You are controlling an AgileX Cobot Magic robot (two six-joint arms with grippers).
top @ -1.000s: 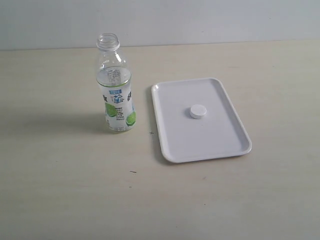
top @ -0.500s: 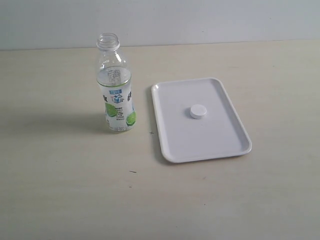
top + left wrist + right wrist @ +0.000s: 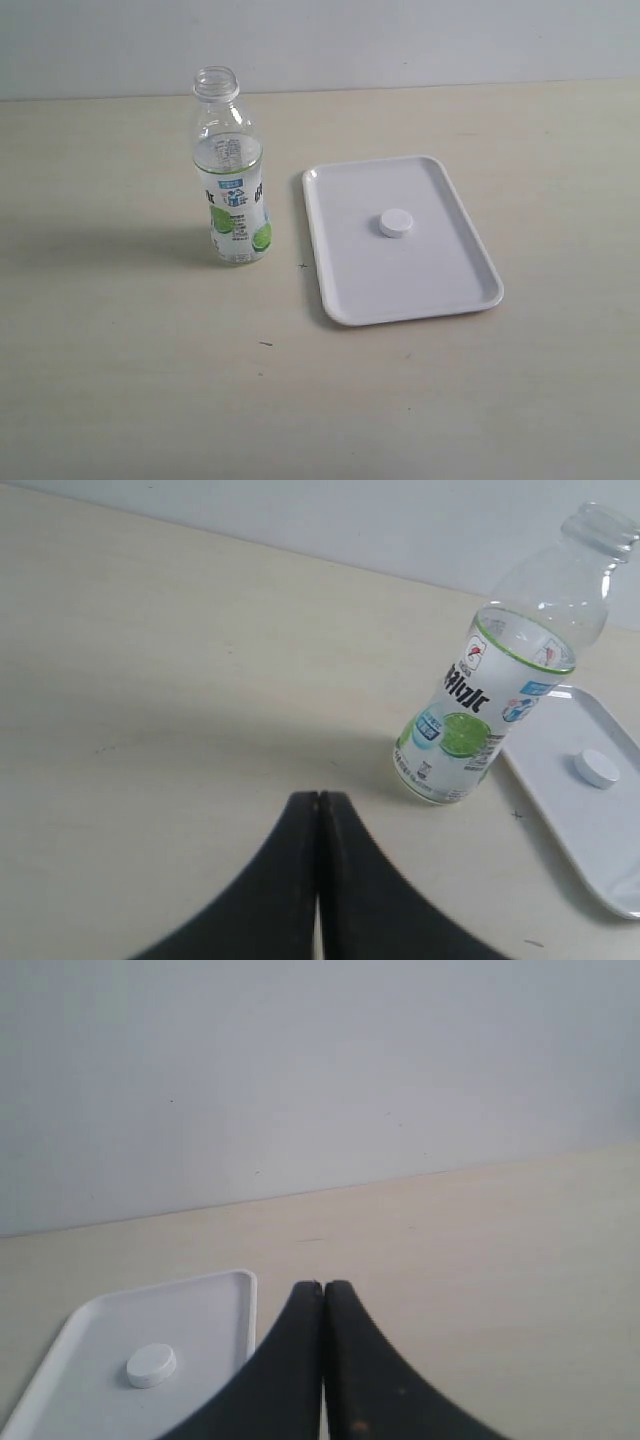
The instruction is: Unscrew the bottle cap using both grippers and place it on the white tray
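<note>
Left gripper point(image 3: 318, 798) first: its two black fingers are pressed tight together, tip to tip, with nothing between them. It hangs well above the bare table point(image 3: 120, 350), pointing roughly toward the bottle point(image 3: 233, 190), which stands ahead of it and well apart. No contact there.

Over to the right gripper point(image 3: 323, 1285): same story, fingers sealed together and empty. It points across the table toward the pale wall point(image 3: 320, 1080), with a corner of the tray point(image 3: 440, 290) showing just beside its fingers. Neither arm shows in the exterior view; both sit out at the edges.

Now the bottle. It stands upright on the table, neck open, no cap on it. The upper body is clear plastic, and below it wraps a white, blue and green label with a lime on it. It sits near one long side of the tray, close but not touching.

And there is the cap point(image 3: 396, 223), small, round and white, lying flat on the tray near its middle, clear of the rim on every side. The tray itself lies flat on the table, turned slightly askew.
</note>
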